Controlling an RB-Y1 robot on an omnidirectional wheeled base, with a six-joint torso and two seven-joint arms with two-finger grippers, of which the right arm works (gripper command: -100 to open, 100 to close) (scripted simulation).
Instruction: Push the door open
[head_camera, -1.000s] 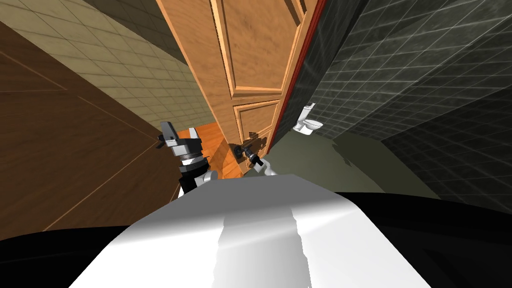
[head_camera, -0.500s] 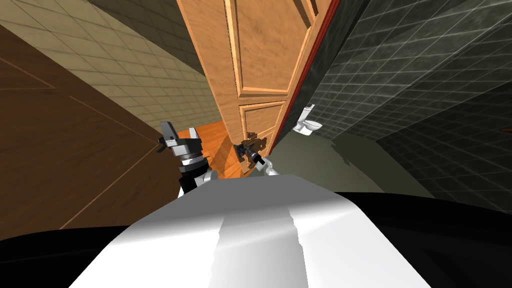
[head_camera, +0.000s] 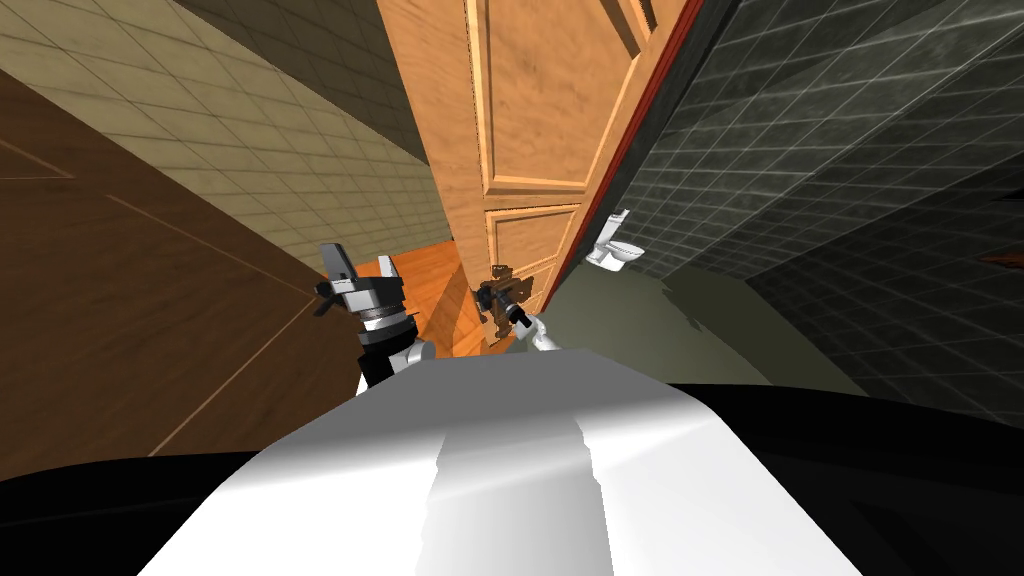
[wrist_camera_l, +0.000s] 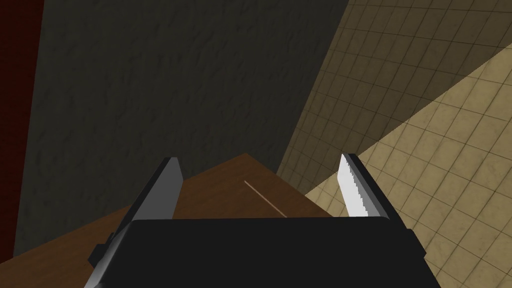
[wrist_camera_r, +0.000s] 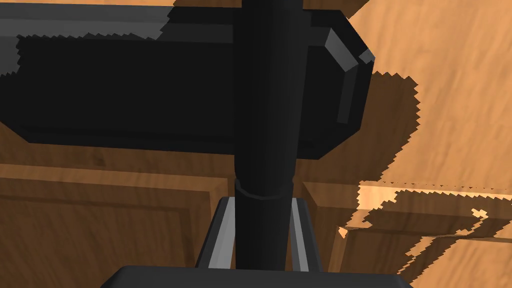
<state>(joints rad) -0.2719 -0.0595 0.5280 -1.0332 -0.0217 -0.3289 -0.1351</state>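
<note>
The panelled wooden door (head_camera: 520, 120) stands ajar just ahead, rigid and likely heavy on its hinges, so the right hand (wrist_camera_r: 260, 202), clamped around the dark lever handle (wrist_camera_r: 265, 100) near its free edge, seems best placed, while the left hand (wrist_camera_l: 260, 160) hangs open.

left arm (head_camera: 386, 345) raised, left jaws spread; right arm (head_camera: 537, 335) forward, right jaws clamped on handle (wrist_camera_r: 264, 150).

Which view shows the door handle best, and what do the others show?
Right wrist view: the handle is large and close, clamped by the right gripper, against the wooden door. The head view shows it small and dark. The open left gripper points away.
</note>
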